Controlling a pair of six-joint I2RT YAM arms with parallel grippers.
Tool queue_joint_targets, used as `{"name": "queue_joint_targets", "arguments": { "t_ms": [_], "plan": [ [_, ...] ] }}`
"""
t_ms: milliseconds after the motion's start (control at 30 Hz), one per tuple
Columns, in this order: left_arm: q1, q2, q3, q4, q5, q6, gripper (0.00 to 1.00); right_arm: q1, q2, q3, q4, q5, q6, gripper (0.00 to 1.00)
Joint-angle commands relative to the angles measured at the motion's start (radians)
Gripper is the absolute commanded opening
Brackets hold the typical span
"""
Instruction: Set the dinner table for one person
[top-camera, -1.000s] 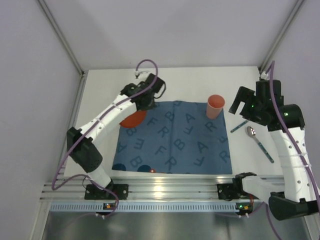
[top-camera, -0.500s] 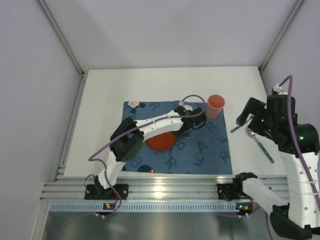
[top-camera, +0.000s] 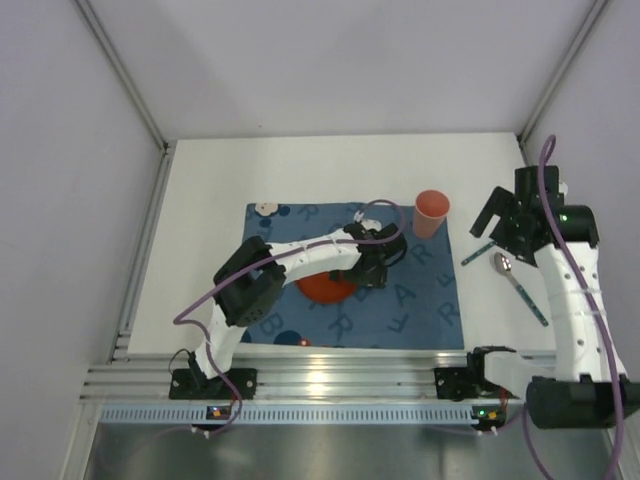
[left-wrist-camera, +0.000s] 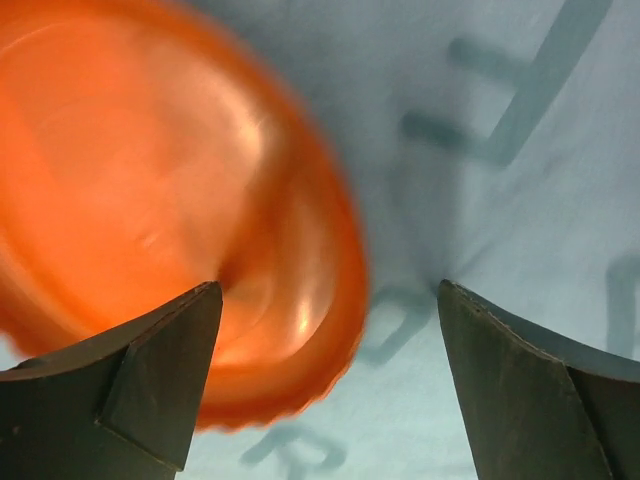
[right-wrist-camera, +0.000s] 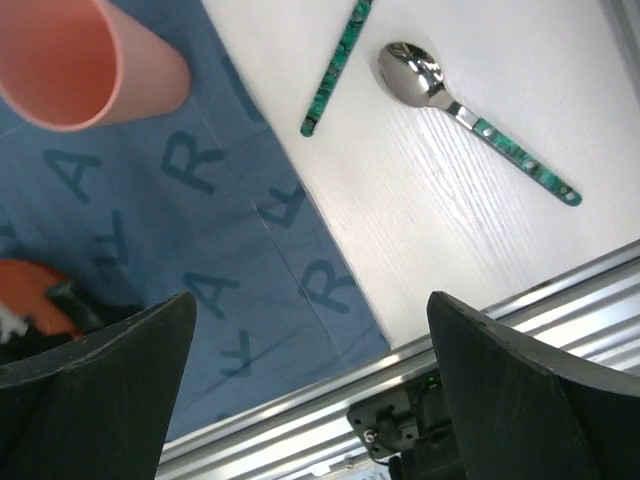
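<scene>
1. Worktop (top-camera: 210, 200): white, it fills the middle of the top view from the arms' bases to the far wall and carries everything below.
2. Mat (top-camera: 430, 300): blue cloth printed with letters, lying flat on the worktop's centre.
3. Left arm: it rises from the near left base, folds at the elbow over the mat's left half, and runs rightward across the mat. Its end effector (left-wrist-camera: 328, 290) is low over the mat's centre, spread wide and gripping nothing; the plate's rim lies between the fingers (left-wrist-camera: 160, 380), well clear of the right one.
4. Right arm: it stands up along the worktop's right side with the wrist bent left. Its end effector (right-wrist-camera: 310, 300) hangs over the mat's right edge, fully spread and empty.
5. Plate (top-camera: 322, 290): orange, lying on the mat near its middle, partly hidden by the left wrist; blurred in the wrist view, only bare orange shows.
6. Cup (top-camera: 432, 212): pink, upright on the mat's far right corner, inside plain pink.
7. Spoon (right-wrist-camera: 470, 120): on bare worktop right of the mat, bowl up, green patterned handle.
8. Second utensil (right-wrist-camera: 335, 70): matching handle just beside the spoon's bowl; its head is out of view.
</scene>
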Motion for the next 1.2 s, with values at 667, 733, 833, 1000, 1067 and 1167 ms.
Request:
{"name": "queue_joint_targets", "arguments": {
  "t_ms": [667,733,833,1000,1067,1167],
  "plan": [
    [0.366,-0.65,-0.253,-0.006,0.119,0.232,0.91,-0.299,0.928,0.273,0.361,-0.131,0.063,0.74],
    [0.392,-0.647,-0.253,-0.01,0.113,0.238,0.91,-0.298,0.939,0.256,0.362,-0.11,0.066,0.72],
    [0.434,-0.639,-0.244,-0.016,0.115,0.239,0.91,-0.296,0.919,0.186,0.375,-0.108,0.077,0.7],
    [0.468,-0.615,-0.236,0.002,0.139,0.253,0.9,-0.282,0.867,0.046,0.418,-0.125,0.086,0.68],
    [0.474,-0.587,-0.226,0.002,0.145,0.262,0.9,-0.272,0.867,0.022,0.421,-0.122,0.081,0.65],
    [0.478,-0.553,-0.204,-0.001,0.153,0.267,0.89,-0.267,0.875,-0.017,0.444,-0.133,0.087,0.58]
  ]
}}
